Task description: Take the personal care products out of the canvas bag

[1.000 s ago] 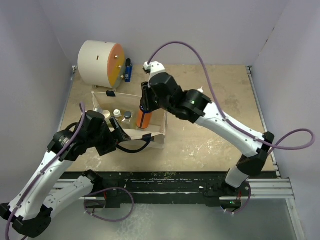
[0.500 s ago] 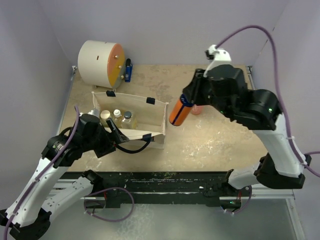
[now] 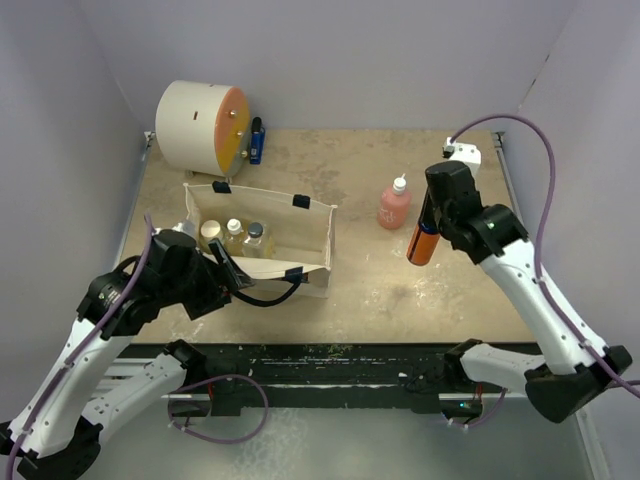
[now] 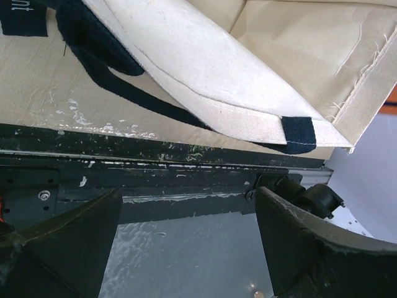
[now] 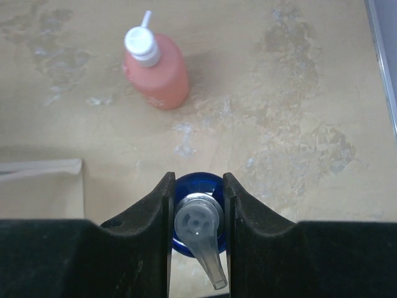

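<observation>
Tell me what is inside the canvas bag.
Three small containers stand in the canvas bag: a jar, a white-capped bottle and a dark-capped bottle. Their lower parts and the bag's floor are hidden by its near wall.

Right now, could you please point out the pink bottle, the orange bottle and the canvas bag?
pink bottle (image 3: 392, 212): overhead view, on its body.
orange bottle (image 3: 422, 246): overhead view, on its orange body.
canvas bag (image 3: 268, 205): overhead view, on its far inner wall.

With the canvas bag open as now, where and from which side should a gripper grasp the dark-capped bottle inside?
Grip the dark-capped bottle by its cap, from above: it stands upright, hemmed in by the canvas bag and a tiny white-capped bottle.
</observation>
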You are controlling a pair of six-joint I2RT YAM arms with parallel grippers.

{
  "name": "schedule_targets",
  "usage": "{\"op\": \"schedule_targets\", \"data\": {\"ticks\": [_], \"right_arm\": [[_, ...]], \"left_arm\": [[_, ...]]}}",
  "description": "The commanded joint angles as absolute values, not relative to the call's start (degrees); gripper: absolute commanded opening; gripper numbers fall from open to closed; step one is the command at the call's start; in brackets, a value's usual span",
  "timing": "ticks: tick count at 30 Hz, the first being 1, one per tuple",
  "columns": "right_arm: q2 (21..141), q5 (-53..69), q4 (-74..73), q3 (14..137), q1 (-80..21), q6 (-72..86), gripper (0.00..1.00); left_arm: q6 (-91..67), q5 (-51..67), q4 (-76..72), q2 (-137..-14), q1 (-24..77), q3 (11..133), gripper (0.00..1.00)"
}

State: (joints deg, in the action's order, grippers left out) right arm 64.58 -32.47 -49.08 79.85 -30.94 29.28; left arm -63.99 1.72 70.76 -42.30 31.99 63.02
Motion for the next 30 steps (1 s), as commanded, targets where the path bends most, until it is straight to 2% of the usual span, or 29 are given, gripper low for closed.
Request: {"op": "schedule_targets", "data": {"ticks": [1, 5, 10, 17, 30], "right_arm": [[65.3, -28.0, -25.4, 74.5, -22.0, 22.9, 0.00], [69.9, -22.6, -14.2, 70.7, -15.8, 19.3, 0.00], [76.6, -18.5, -5.8, 70.3, -11.9, 16.5, 0.00], [84.1, -15.9, -2.4, 71.8, -10.9, 15.4, 0.00], [88.2, -16.2, 1.0, 67.3, -10.9, 13.8, 0.00]], "left_arm": [[-65.2, 1.0, 71.9, -42.4, 31.9, 65.9, 0.91], [-65.9, 0.4, 73.1, -42.2, 32.0, 66.3, 0.92], [-66.7, -1.2, 76.2, -42.1, 32.0, 66.6, 0.99], [-65.1, -2.9, 77.5, -44.3, 32.0, 67.7, 0.99], [-65.0, -3.3, 75.3, -46.5, 32.0, 67.3, 0.99]]}}
